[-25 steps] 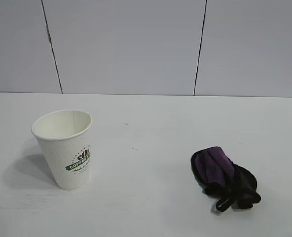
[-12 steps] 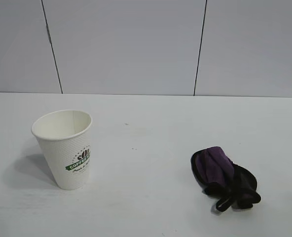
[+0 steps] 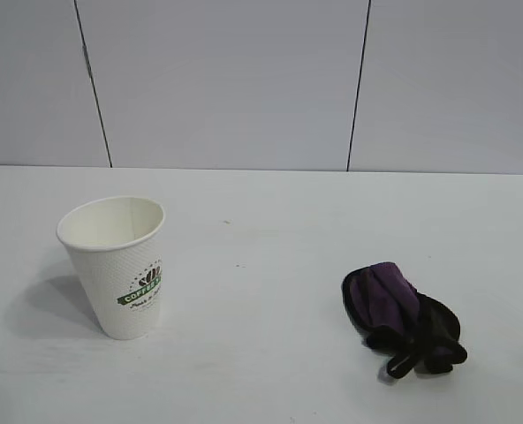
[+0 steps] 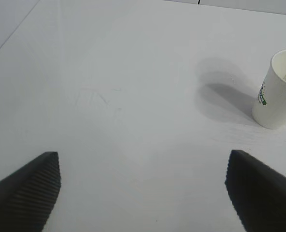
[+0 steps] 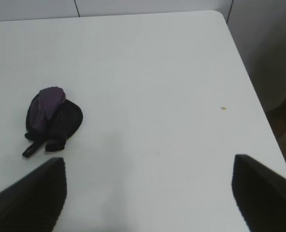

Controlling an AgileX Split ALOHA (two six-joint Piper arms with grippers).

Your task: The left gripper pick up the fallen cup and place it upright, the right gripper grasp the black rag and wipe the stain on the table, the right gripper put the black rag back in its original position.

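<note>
While you look across the large plain white matte table, you see the white dimpled paper cup with its green and black coffee logo standing upright on the left part of the tabletop, mouth up, casting a soft shadow to its left. Well apart from it, on the right part of the table, lies the small bunched black rag with purple folds on top and a black loop trailing at its near end. Behind the table you have a grey panelled wall with dark vertical seams.

Neither arm shows from outside. From the left wrist camera you see the left gripper with its two dark ribbed fingers spread wide, nothing between them, hanging over bare tabletop; the cup stands off to one side, clear of the jaws. From the right wrist camera your right gripper is likewise released, its fingers far apart and empty, with the rag resting on the table near one finger but not touching it. You can make out a tiny amber speck near the table's edge; no larger blotch is visible to you
</note>
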